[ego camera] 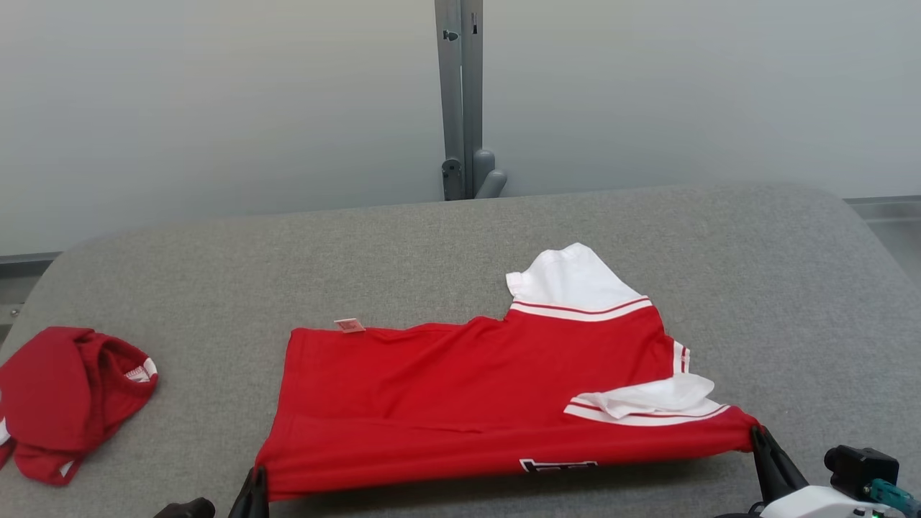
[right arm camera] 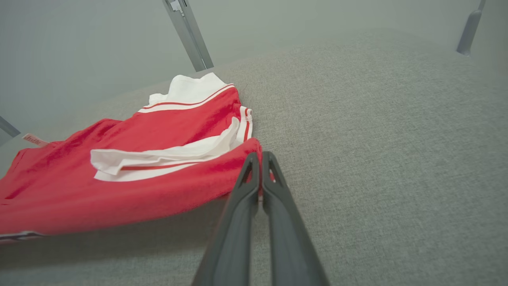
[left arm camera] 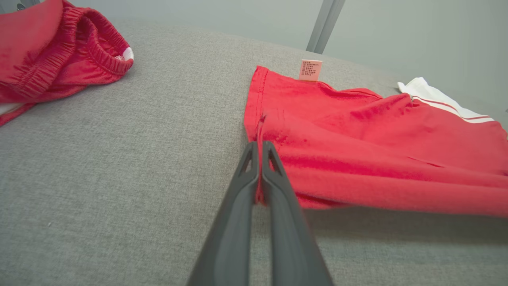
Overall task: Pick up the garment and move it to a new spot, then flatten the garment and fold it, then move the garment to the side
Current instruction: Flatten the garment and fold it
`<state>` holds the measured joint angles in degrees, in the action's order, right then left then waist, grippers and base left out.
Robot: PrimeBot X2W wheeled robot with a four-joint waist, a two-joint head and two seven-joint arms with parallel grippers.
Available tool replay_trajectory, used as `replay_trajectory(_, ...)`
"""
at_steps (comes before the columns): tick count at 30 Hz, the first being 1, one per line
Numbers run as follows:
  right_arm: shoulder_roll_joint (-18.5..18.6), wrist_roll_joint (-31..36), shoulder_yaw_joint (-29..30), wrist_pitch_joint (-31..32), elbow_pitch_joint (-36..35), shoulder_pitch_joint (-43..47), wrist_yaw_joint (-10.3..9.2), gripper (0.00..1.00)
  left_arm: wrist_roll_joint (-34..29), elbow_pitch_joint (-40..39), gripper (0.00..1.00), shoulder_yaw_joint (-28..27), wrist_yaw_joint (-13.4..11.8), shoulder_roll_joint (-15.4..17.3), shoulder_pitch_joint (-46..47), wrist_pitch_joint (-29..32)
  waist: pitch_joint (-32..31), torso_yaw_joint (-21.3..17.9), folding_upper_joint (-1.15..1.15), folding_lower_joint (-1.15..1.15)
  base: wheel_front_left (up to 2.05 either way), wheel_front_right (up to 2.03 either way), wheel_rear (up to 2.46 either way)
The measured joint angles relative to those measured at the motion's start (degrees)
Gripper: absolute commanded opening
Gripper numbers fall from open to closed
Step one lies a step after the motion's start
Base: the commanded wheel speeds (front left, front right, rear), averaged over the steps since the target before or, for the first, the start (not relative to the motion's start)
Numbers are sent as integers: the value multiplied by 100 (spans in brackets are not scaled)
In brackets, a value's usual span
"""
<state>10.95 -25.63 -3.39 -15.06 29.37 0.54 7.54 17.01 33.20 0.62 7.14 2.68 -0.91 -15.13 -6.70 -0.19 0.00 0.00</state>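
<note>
**Item:** red knit jersey shirt with white sleeves and striped trim.

**Location:** on the grey woven fabric surface, stretched sideways between the two claws. Its near edge is raised off the surface, and the rest lies flat beyond both sets of tips.

**Left claw**: jaws pinched fully together on the near hem corner, with red cloth caught between the tips.

**Right claw**: jaws likewise closed, gripping the near corner at the shoulder end.

**Handling (judged):**
- Light, soft and limp, with no stiffness of its own, so it sags wherever it is unsupported.
- The knit will probably drag on the woven surface rather than slide.
- Not fragile.
- Best taken at the corners or along a hem, where the stitched edge gives the tips something to bite on.
- A pinch this thin could slip if the two holds pull hard against each other.

**Details on the item:**
- small pink care label at the far hem, beyond the left claw
- flat white sleeve, well beyond the right claw
- second white sleeve, doubled back over the red body just beyond the right claw, towards the left one, and likely to need smoothing before any fold

**Surroundings:**
- crumpled red shorts with elastic waistband, well apart, outward of the left claw, taking up room on that side
- grey metal post, past the far edge, well apart from both claws and judged no obstacle
</note>
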Motion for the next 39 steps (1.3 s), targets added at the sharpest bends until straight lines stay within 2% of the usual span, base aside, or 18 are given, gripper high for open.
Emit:
replay_trajectory(5,-24,1,1,0,-11,96,0,0,0,45,0,8,14,0,-62,-1,-111,51,0,0,0,0,0)
replay_trajectory(13,-77,11,-22,0,49,265,0,0,51,211,0,86,-12,0,-185,0,53,46,0,0,0,0,0)
replay_trajectory(14,-82,11,-23,1,78,266,0,0,53,222,22,91,-41,0,-190,0,83,43,0,0,0,0,0)
replay_trajectory(15,-88,11,-19,0,115,267,0,65,60,240,68,91,-68,0,-191,0,115,40,0,0,0,0,0)
replay_trajectory(16,-86,22,-18,1,152,267,0,100,93,275,100,91,-107,0,-191,-1,146,38,0,0,0,0,0)
replay_trajectory(22,-62,235,169,0,-2,216,-1,100,49,155,100,49,-332,4,-194,-1,356,43,0,0,0,0,0)
replay_trajectory(26,-86,423,247,0,-210,85,-1,100,-4,16,100,45,-359,5,-169,0,501,61,0,0,0,0,0)
replay_trajectory(31,-129,571,216,0,-383,-236,-1,100,-210,-92,100,86,-281,5,270,-1,690,89,0,0,0,0,0)
replay_trajectory(39,-136,613,22,0,-467,-888,-1,100,-553,445,100,62,-60,51,1538,-1,1147,106,0,0,0,0,0)
